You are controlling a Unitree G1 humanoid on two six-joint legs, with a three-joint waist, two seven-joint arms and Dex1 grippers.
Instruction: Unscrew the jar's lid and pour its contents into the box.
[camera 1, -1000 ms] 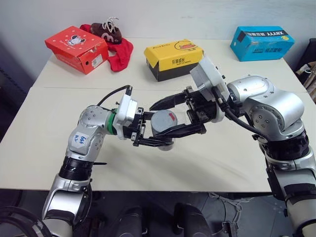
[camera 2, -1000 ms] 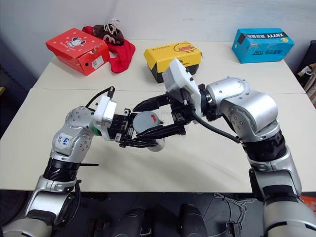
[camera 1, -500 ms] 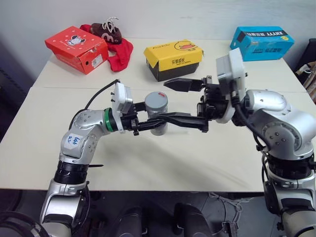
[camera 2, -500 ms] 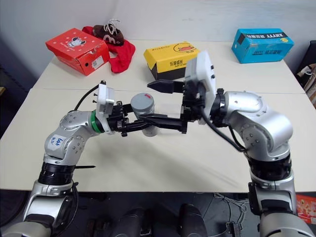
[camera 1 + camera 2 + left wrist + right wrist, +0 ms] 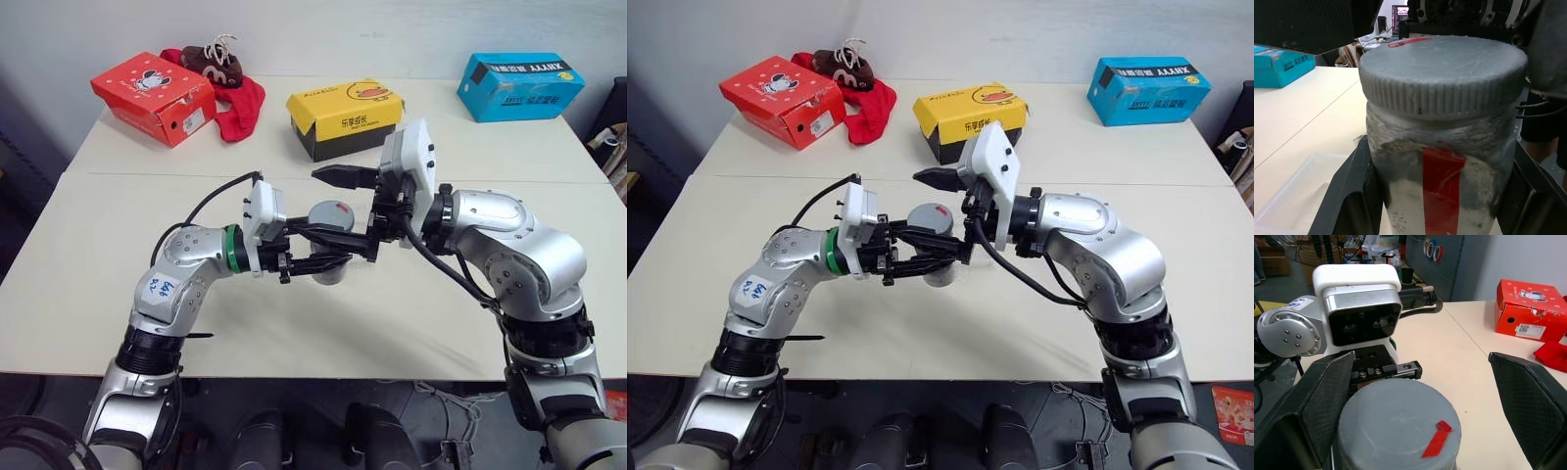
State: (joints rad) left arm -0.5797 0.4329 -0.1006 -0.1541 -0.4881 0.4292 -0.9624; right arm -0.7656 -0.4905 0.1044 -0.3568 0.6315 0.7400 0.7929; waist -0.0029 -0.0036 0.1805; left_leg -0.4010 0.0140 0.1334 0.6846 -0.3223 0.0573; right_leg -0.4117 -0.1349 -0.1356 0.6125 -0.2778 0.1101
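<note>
Left hand point(image 5: 312, 257), in the head views, grips the jar point(image 5: 331, 262) upright above the surface point(image 5: 411, 313); right hand point(image 5: 345, 211) spreads wide around the lid point(image 5: 331, 213). Left wrist view: lid on the jar, clear box point(image 5: 1288, 196) below. Right wrist view: black fingers point(image 5: 1528, 396) apart, flanking the lid.

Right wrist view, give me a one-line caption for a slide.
Open right gripper straddles the grey lid of the jar held by the left gripper.
</note>
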